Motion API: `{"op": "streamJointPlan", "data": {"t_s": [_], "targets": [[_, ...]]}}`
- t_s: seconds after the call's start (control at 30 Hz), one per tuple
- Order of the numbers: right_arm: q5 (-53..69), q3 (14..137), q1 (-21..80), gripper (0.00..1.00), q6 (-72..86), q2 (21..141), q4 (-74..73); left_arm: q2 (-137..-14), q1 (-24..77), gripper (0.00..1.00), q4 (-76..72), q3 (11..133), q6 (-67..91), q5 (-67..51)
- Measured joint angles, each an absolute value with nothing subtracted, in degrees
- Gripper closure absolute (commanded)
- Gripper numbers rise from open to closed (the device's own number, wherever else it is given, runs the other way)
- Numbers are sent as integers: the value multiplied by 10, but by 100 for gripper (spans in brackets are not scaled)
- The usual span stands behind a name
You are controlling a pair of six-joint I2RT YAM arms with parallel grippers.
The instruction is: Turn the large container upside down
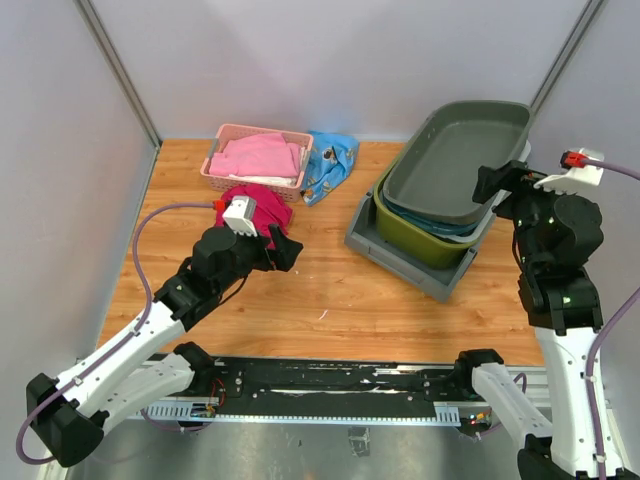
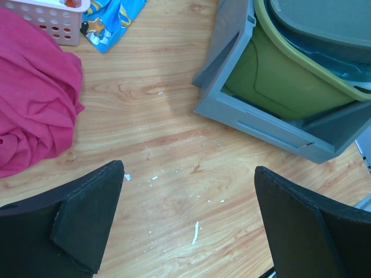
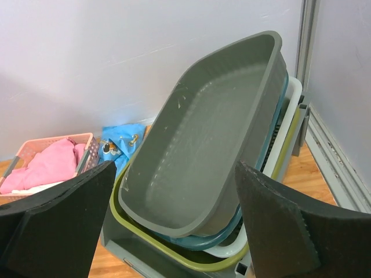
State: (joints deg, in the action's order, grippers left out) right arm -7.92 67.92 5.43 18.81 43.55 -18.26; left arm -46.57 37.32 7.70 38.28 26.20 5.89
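Grey crate (image 1: 415, 270) sits upright on the right half of the wooden table (image 1: 300, 300), with an olive-green bin (image 1: 425, 240) and other tubs nested inside it and a dark grey tub (image 1: 455, 160) tilted on top of the stack. The right gripper (image 3: 174, 168) hangs close to the stack's right side, facing the top tub, with its jaws spread wide and holding nothing. The left gripper (image 2: 189, 168) is well apart to the crate's left, above bare wood beside a magenta cloth (image 2: 35, 98), and it too is wide open and empty.
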Motion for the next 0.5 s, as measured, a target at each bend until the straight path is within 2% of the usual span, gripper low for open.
{"op": "streamJointPlan", "data": {"t_s": [0.5], "targets": [[-114, 681, 54, 14, 195, 472, -224, -444, 373, 1, 64, 356, 264, 87]]}}
